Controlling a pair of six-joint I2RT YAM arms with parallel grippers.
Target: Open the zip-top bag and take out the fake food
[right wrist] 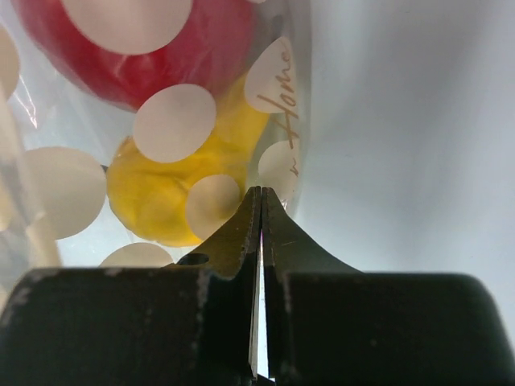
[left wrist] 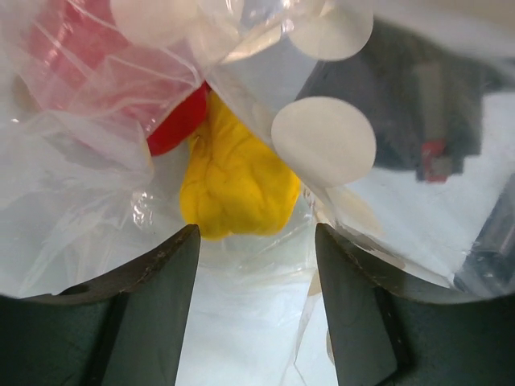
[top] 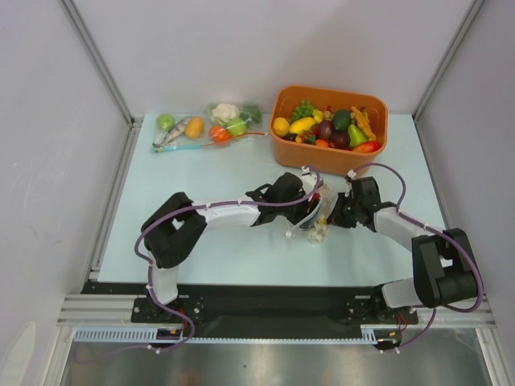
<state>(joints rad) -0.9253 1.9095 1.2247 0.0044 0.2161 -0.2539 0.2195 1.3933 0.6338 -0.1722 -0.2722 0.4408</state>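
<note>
A: Where was the zip-top bag (top: 315,227)?
B: Mid-desk (top: 193,173), between both arms, near the orange bin (top: 278,149).
A: And the fake food (left wrist: 237,181)?
B: Inside the bag. A red piece touched a yellow one, seen through white-dotted film.
A: State of the left end effector (left wrist: 256,241)?
B: Fingers were apart, clear film between them, nothing pinched.
A: And the right end effector (right wrist: 260,197)?
B: Clamped tight on the bag's edge, only a sliver between its fingers.
</note>
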